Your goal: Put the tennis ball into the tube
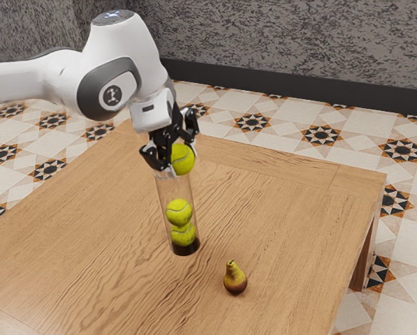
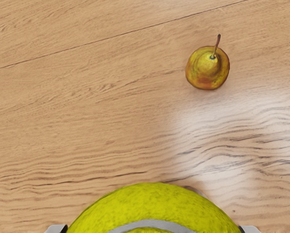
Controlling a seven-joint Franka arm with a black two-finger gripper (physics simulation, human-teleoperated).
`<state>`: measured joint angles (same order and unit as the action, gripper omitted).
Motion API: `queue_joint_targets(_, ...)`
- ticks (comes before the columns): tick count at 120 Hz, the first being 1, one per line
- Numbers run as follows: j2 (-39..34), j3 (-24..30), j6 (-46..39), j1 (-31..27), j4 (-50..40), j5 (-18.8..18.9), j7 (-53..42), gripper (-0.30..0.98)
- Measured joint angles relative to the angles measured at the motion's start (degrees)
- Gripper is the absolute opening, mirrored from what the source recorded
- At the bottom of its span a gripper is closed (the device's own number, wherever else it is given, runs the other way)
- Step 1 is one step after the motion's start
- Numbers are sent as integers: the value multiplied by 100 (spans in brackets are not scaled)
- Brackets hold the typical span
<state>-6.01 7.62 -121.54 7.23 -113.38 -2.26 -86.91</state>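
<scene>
Now my gripper (image 1: 174,160) has its two fingers (image 1: 154,158) closed upon the tennis ball (image 1: 183,159), one finger at each side of it. The tennis ball is yellow-green, and a pale curved seam goes across it, which I see very near in the wrist view. With my hand I hold it high over the table (image 1: 285,209), at the upper end of the tube (image 1: 185,249). The tube is clear, with a dark bottom, and it stands upright on the wooden table. From the exterior view I cannot say surely if the lowest part of the tennis ball is already inside the mouth of the tube, or only just above it.

Down inside the tube there are two more balls of the same colour. The lower ball (image 1: 183,236) sits at the dark bottom, and the upper ball (image 1: 179,211) rests on it. Between this upper ball and the one which I grip, a part of the tube is free.

Near the tube, but not touching it, a pear (image 1: 235,280) stands on the table with its stem up. It is toward the exterior view's right from the tube, and it has a yellow top and a brown-red lower part. Behind the table, I see the patterned floor (image 1: 253,122) and a grey wall (image 1: 299,42).
</scene>
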Motion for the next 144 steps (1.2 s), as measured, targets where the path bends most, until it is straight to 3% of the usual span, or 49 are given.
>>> queue_joint_targets(36, 313, -326, 249, -25, 291, 98, 94, 32)
queue_joint_targets(104, 752, -351, 325, -154, 655, 242, 183, 34)
queue_joint_targets(144, 754, -532, 383, 144, 650, 238, 215, 61)
